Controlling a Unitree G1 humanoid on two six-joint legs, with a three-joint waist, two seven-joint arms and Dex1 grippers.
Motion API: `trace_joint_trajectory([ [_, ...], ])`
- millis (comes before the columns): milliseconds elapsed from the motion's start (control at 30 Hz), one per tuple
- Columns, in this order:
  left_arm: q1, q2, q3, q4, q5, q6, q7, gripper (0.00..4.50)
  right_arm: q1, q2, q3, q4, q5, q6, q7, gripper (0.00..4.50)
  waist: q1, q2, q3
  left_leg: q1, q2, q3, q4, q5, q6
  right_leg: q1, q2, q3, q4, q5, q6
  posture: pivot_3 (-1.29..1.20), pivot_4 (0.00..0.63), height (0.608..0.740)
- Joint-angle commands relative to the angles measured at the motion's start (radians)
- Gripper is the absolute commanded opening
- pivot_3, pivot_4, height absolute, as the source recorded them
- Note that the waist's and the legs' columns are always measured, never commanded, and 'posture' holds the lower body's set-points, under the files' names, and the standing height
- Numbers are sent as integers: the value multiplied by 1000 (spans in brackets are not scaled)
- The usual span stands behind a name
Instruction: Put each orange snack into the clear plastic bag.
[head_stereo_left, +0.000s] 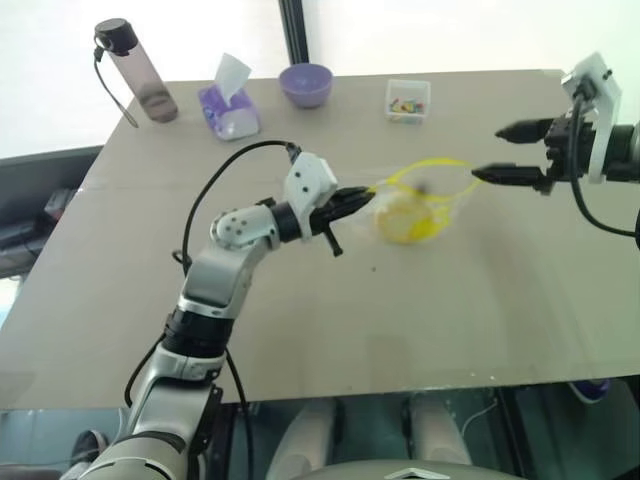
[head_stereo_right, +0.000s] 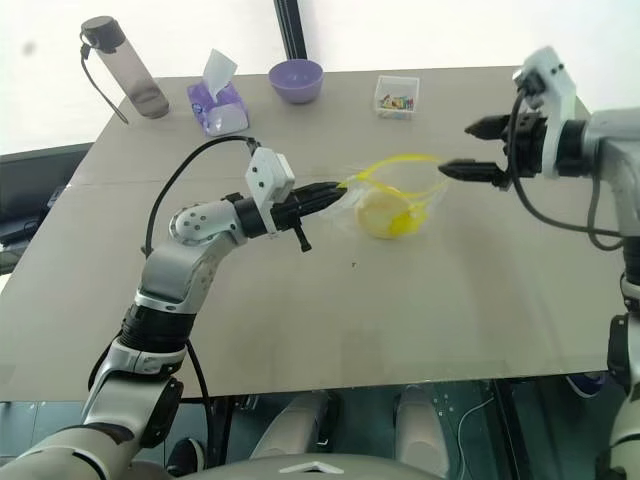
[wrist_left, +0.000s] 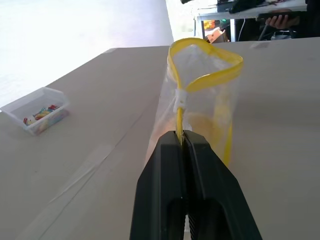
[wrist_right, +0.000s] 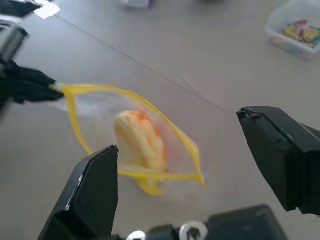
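The left pincer (head_stereo_left: 365, 195) pinches the clear plastic bag (head_stereo_left: 425, 195) holding the orange snack (head_stereo_left: 405, 222); the right pincer (head_stereo_left: 500, 152) gapes beside it.

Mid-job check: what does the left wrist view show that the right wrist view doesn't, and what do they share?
Left wrist view alone: the left end effector close up, shut on the yellow seal strip of the clear plastic bag next to its white slider, holding the mouth up.

Right wrist view alone: the right end effector, fingers wide apart with nothing between them, looking into the bag's open mouth at the orange snack lying inside.

Both: the left end effector, the bag with its yellow strip, the tan table, and the small clear box of colourful bits.
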Motion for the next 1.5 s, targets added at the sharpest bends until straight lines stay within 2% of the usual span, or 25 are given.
trace_joint_trajectory([
  [33, -3, -4, 5, -56, 3, -28, 6, 0, -19, 43, 1, -126, 40, -49, 13, 4454, 0, 0, 0, 0, 0, 0, 0, 0, 0, 0, 0, 0, 0, 0, 0, 0, 150, 740],
  [200, 2, -3, -11, -69, 27, -58, 2, 0, 41, 89, 155, -143, -171, -434, 13, 4454, 0, 0, 0, 0, 0, 0, 1, 0, 0, 0, 0, 0, 0, 0, 0, 0, 150, 740],
  [400, 22, 16, -26, -83, 57, -93, -11, 0, 42, 174, 227, -58, -250, -658, 32, 4454, -4, -1, 0, 0, 0, 0, 1, 0, 0, 0, 0, 0, 0, 0, 0, 0, 150, 740],
  [467, 23, 18, -26, -83, 56, -91, -11, 0, 37, 196, 229, -35, -261, -696, 42, 3944, -4, -1, 0, 0, 0, 0, 1, 0, 0, 0, 0, 0, 1, 0, 0, 0, 150, 740],
  [533, 21, 18, -25, -82, 55, -89, -11, 0, 32, 214, 228, -24, -261, -711, 54, 3388, -4, -1, 0, 0, 0, 0, 1, 0, 0, 0, 0, 0, 1, 0, 0, 0, 150, 740],
  [633, 12, 9, -15, -74, 43, -82, -4, 0, 31, 232, 233, -17, -269, -724, 66, 2028, -4, -1, 0, 0, 0, 0, 1, 0, 0, 0, 0, 0, 1, 0, 0, 0, 150, 740],
  [967, 5, 10, -19, -43, 54, -105, -11, 0, 36, 258, 237, 9, -302, -772, 75, 2028, -4, -1, 0, 0, 0, -1, 1, 0, 0, 0, 0, 0, 1, 0, 0, 0, 150, 740],
  [1033, 4, 12, -23, -38, 59, -112, -14, 0, 36, 261, 236, 11, -305, -776, 76, 1468, -4, -1, 0, 0, 0, 0, 1, 0, 0, 0, 0, 0, 1, 0, 0, 0, 150, 740],
  [1100, 4, 12, -27, -31, 63, -121, -16, 0, 37, 261, 238, 14, -315, -782, 76, 708, -4, -1, 0, 0, 0, 0, 1, 0, 0, 0, 0, 0, 1, 0, 0, 0, 150, 740],
  [1500, -7, 18, -38, -11, 96, -173, -31, 0, 44, 263, 241, 11, -325, -781, 87, 708, -4, -1, 0, 0, 0, 0, 1, 0, 0, 0, 0, 0, 1, 0, 0, 0, 150, 740],
])
